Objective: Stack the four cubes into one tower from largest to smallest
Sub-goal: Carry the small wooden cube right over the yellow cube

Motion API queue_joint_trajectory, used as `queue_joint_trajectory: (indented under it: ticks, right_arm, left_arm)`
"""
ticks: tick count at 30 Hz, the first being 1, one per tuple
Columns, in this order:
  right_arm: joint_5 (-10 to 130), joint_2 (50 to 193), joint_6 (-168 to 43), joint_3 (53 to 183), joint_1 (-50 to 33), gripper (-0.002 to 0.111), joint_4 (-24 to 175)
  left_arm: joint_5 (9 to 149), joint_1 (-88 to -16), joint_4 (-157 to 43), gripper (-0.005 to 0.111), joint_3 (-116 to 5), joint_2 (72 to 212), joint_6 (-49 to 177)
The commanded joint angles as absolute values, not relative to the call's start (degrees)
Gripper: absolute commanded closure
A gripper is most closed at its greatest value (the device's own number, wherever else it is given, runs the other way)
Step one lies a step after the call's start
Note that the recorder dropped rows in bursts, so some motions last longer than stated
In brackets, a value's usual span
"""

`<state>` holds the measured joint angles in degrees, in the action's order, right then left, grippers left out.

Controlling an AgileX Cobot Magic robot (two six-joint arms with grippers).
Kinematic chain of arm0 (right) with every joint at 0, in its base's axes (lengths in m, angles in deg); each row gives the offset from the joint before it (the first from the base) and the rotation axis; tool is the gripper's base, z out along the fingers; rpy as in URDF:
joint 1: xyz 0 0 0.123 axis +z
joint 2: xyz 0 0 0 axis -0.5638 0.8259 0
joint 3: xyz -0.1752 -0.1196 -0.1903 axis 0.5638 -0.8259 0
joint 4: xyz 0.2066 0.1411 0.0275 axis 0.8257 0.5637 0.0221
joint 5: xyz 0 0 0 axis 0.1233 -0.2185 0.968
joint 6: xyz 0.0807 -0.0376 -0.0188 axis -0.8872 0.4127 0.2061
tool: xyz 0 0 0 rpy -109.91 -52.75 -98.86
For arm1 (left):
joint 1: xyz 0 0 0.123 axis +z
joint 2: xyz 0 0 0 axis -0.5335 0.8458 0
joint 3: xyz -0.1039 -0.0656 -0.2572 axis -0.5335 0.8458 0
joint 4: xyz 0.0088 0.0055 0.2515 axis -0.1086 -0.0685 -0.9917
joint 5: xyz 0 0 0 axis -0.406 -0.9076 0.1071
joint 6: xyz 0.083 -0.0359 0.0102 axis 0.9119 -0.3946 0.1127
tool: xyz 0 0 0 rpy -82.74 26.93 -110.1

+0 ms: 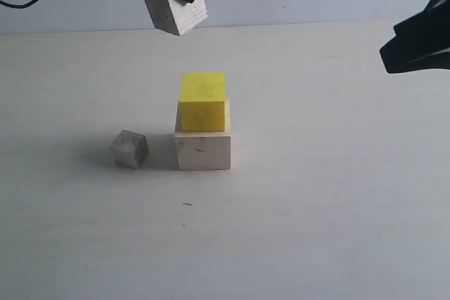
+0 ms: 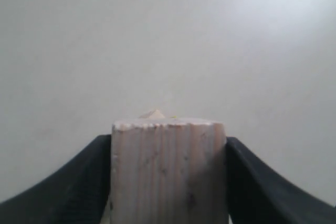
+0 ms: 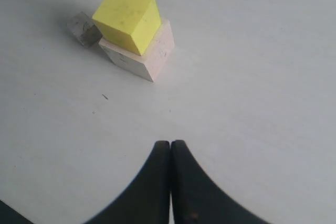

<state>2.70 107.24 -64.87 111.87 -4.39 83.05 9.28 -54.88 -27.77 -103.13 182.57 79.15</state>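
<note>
Pale wood in the air: the left jaws are pinching a small pale wooden cube point(image 1: 176, 10) by two opposite faces, well above the tabletop point(image 1: 337, 209). The stack lies below those jaws and a touch toward the right arm's side: a medium bright yellow cube point(image 1: 203, 102) sitting on a large pale unpainted wooden cube point(image 1: 202, 151).

The left arm is clearly the nearer one. The right jaws are pressed together with nothing in them, and they hang well apart from the stack.

My guess is the next move comes down to getting the held cube centred over the yellow top. It looks twisted relative to it, so square it up first.

The other small greyish wooden cube point(image 1: 129, 149) sits skewed just beside the big base, below the left jaws.
</note>
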Motion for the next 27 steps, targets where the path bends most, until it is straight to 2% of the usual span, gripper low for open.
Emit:
queue_joint_trajectory:
  ticks: [1, 5, 14, 21, 27]
  right_arm:
    - [3.22, 107.08, -64.43, 111.53, -4.36, 0.108, 83.05]
    - [3.22, 107.08, -64.55, 111.53, -4.36, 0.108, 83.05]
    - [3.71, 107.08, -64.54, 111.53, -4.36, 0.108, 84.36]
    - [4.75, 107.08, -64.43, 111.53, -4.36, 0.108, 84.36]
    - [4.53, 107.08, -64.43, 111.53, -4.36, 0.108, 84.36]
  left_arm:
    - [9.45, -55.85, -27.32, 0.107, -100.46, 180.09, 72.81]
    - [9.45, -57.39, -27.89, 0.107, -94.0, 176.26, 71.11]
    - [36.91, -61.33, -27.69, 0.107, -73.33, 163.3, 64.23]
    - [31.78, -63.16, -27.91, 0.107, -73.2, 162.95, 69.39]
    - [35.65, -63.16, -21.54, 0.107, -73.2, 162.95, 67.38]
